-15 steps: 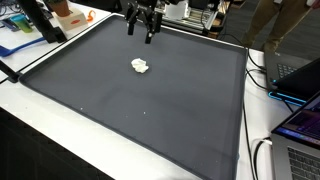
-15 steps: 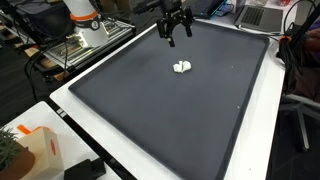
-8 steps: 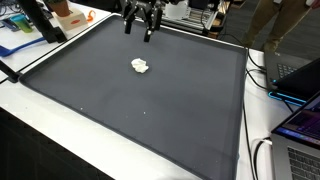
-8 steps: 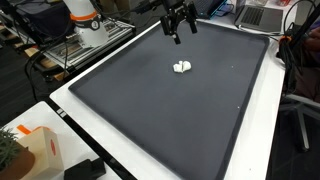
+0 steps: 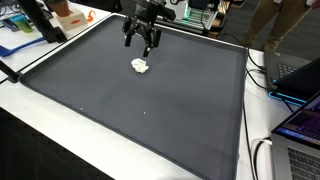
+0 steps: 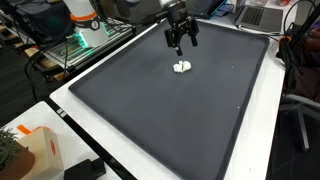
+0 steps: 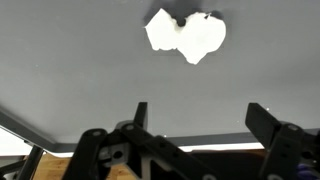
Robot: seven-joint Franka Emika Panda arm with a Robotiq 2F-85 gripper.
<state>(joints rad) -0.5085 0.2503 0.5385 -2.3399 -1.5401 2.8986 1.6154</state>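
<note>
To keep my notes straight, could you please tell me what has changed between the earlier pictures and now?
The claw moved from the far edge of the dark mat down toward the white crumpled lump and hangs short of it, open and empty. Nothing was taken or let go. The lump and mat stayed put.

The small crumpled lump [image 5: 140,66] is plain white and unpatterned (easily the brightest thing on the surface). The mat [image 5: 150,115] under it is an even dark grey with a black edge. The gripper [image 5: 139,47] is black. The table [image 5: 70,125] shows white around the mat. At the far left a box [image 5: 72,16] is orange and white. At the right a laptop [image 5: 303,120] glows purple.
</note>
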